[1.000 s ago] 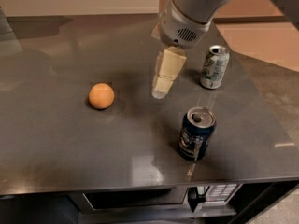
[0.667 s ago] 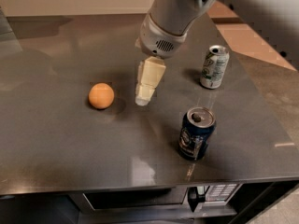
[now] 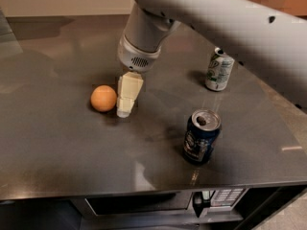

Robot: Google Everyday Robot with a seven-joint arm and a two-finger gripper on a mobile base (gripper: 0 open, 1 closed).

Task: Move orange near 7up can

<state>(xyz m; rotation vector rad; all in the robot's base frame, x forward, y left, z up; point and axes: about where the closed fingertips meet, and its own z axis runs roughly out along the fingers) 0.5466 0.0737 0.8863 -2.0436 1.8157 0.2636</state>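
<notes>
The orange (image 3: 103,98) lies on the dark grey tabletop (image 3: 57,143), left of centre. My gripper (image 3: 125,104) hangs from the white arm, pointing down, just to the right of the orange and very close to it, low over the table. The 7up can (image 3: 219,69), silver-white with green markings, stands upright at the back right, well away from the orange.
A dark blue can (image 3: 201,136) with an open top stands at the front right, between the gripper and the table's front edge. The table's right edge runs diagonally past the 7up can. A microwave-like panel (image 3: 211,198) sits below the front edge.
The gripper has moved left and down across the table, from near the 7up can to right beside the orange. The orange and both cans have not moved.
</notes>
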